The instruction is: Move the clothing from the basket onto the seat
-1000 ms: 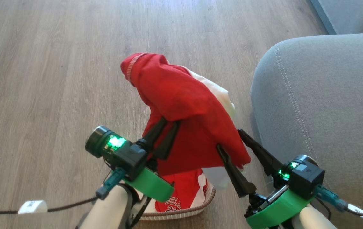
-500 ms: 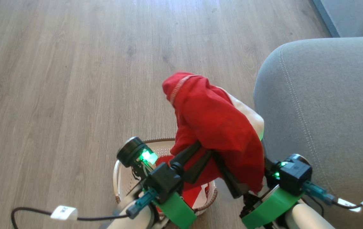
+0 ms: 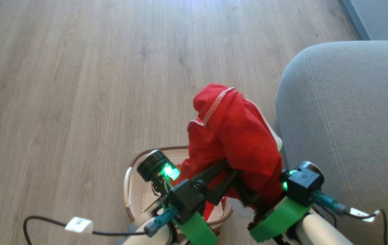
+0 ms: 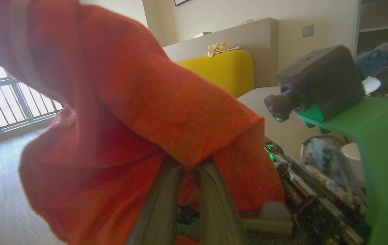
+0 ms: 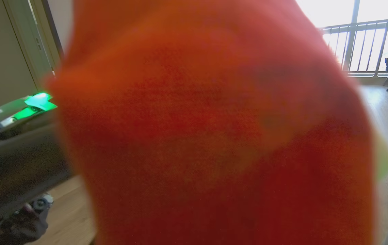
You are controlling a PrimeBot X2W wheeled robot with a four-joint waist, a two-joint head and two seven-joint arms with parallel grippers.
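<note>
Head view | clenched red garment (image 3: 241, 143) in left gripper (image 3: 228, 169) | held above basket (image 3: 129, 180) rim, just left of seat (image 3: 343, 119) | draped long axis away from robot | could not tell right gripper (image 3: 248, 200) jaws, buried under cloth, nearer seat

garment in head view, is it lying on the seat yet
No, the garment is draped over the left tool, beside the seat, not on it.
</note>
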